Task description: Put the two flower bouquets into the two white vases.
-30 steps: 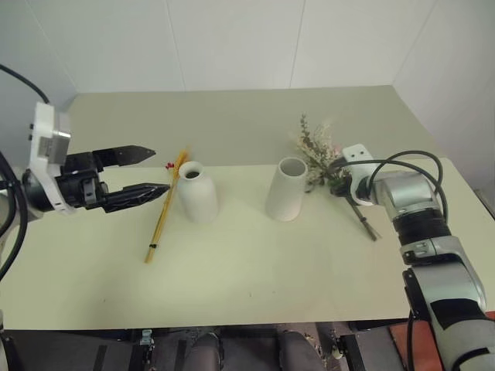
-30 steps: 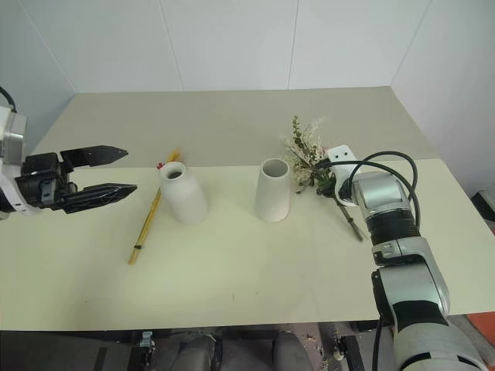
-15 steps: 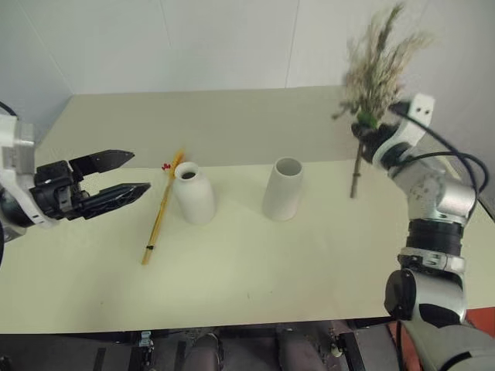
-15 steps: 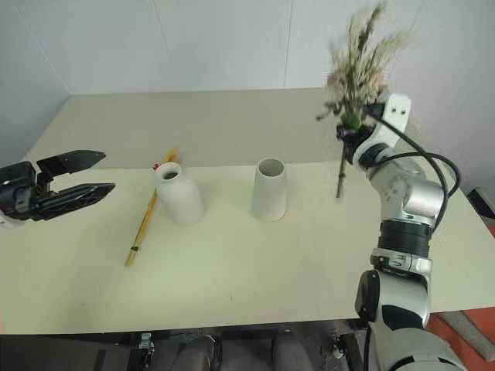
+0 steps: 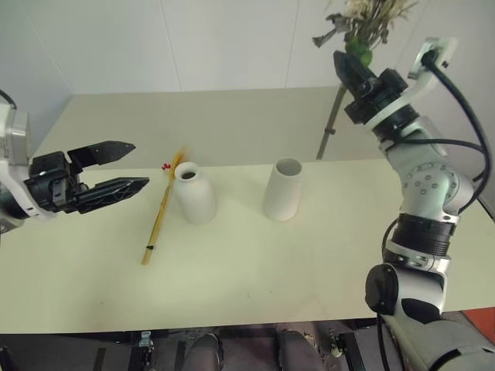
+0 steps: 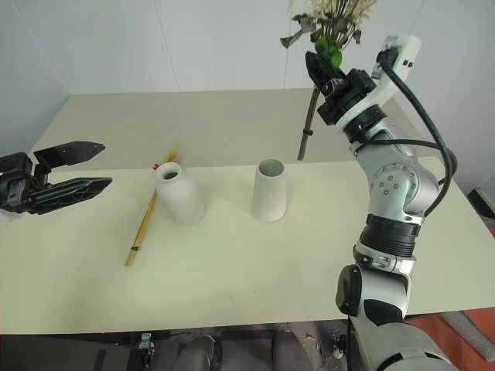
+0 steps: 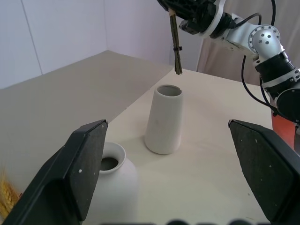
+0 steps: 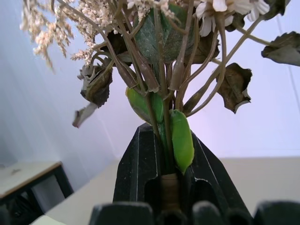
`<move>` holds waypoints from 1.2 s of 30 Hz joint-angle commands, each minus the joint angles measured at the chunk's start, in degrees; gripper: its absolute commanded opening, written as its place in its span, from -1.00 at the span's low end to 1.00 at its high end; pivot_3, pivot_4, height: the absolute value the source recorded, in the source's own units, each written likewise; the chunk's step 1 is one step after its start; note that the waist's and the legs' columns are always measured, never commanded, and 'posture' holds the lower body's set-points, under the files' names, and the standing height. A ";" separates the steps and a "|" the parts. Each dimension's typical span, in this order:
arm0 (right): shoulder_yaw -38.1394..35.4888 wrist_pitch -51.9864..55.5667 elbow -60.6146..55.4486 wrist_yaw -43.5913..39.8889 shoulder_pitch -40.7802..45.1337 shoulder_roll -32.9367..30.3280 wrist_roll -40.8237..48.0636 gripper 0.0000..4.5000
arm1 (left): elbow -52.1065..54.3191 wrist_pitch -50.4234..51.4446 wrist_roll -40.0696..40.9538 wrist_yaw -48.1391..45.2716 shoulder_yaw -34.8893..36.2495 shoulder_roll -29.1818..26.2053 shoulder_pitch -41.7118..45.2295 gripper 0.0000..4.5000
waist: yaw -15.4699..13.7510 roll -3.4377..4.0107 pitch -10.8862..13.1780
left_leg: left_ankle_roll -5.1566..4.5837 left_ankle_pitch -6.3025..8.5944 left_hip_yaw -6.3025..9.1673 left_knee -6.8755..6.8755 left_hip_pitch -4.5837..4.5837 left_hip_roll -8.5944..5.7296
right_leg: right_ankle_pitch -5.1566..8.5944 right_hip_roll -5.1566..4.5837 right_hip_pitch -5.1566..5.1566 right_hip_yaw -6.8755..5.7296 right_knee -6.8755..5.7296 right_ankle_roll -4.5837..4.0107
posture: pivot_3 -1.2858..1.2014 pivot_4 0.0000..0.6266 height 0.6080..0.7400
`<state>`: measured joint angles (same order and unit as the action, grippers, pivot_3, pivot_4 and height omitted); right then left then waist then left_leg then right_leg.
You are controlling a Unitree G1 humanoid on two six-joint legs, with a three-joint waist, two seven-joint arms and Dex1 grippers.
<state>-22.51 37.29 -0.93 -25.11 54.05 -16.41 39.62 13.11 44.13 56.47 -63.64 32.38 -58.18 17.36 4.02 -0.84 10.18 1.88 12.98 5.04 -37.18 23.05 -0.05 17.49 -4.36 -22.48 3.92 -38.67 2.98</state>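
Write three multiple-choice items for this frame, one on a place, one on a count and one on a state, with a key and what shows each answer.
1. Where does the yellow wheat-like stalk lie?
A. On the table beside the bottle-shaped vase
B. Inside the cylinder vase
C. In the left gripper

2. How many white vases stand on the table?
A. One
B. Two
C. Three

3. What state is the right gripper in?
A. Open and empty
B. Shut on the rose bouquet, held in the air
C. Shut on a vase

Key:
1 A, the stalk lies flat next to the narrow-necked vase.
2 B, one bottle-shaped and one cylinder, both empty.
3 B, the jaws clamp the stems and the stem ends hang above the table.
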 commanded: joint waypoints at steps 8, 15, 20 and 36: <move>4.29 -3.10 -4.59 0.77 -0.79 3.89 2.99 -0.91 | 0.12 -0.66 0.07 -0.77 -0.09 -1.42 1.45 1.00 | -0.02 0.00 0.00 | 0.00 0.00 -0.02 0.00 -0.01 0.00 | 0.00 -0.01 -0.06 0.00 -0.09 0.00 | 0.03 -0.52 1.00; 6.56 -7.32 -1.96 1.15 -2.33 6.54 0.66 -0.91 | 0.31 -0.62 -0.04 -0.71 0.22 -1.70 1.06 1.00 | -0.02 0.00 0.00 | 0.01 -0.01 -0.09 0.01 0.02 0.01 | 0.00 -0.01 -0.25 0.01 -0.25 0.00 | 0.03 -0.52 1.00; 9.02 -10.36 -1.05 0.32 -5.39 7.71 -1.70 -0.91 | 0.49 -0.50 -0.18 -0.66 0.27 -1.95 0.86 1.00 | 0.02 0.00 0.00 | 0.02 -0.02 -0.15 0.03 0.04 0.02 | 0.00 -0.01 -0.36 0.03 -0.30 0.00 | 0.03 -0.52 1.00; 12.87 -11.65 -13.06 -4.41 -23.10 4.36 -2.49 0.74 | -0.15 -0.24 -0.82 0.15 0.17 -2.23 0.64 1.00 | -0.05 -0.01 0.00 | 0.07 -0.05 -0.26 0.10 0.15 0.05 | 0.00 -0.02 -0.58 0.06 -0.37 -0.01 | 0.03 -0.52 1.00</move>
<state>-8.48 26.00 -9.98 -28.34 31.07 -10.97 35.22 12.65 44.11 55.61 -63.63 31.29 -59.30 17.74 3.97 -0.85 10.18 1.94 12.93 4.78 -37.08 23.21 -0.01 17.48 -4.38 -23.07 3.98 -39.04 2.98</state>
